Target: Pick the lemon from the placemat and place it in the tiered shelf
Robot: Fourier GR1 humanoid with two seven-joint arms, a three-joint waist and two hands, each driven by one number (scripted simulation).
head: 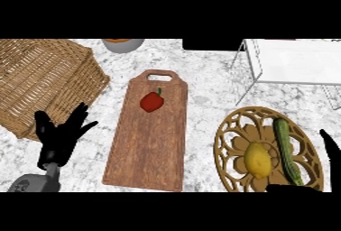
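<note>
In the head view, the lemon [258, 159] lies on the round placemat [233, 131] beside a cucumber [287, 151]. The right hand [331, 151] spreads empty fingers around the placemat's near-right edge. The left hand [61, 135] rests open, fingers up, near the wicker basket [43, 76].

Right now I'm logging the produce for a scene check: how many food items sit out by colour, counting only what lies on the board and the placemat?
Red: 1, the pepper on the cutting board.
Yellow: 1, the lemon on the placemat.
Green: 1, the cucumber beside it.
Total: 3.
</note>
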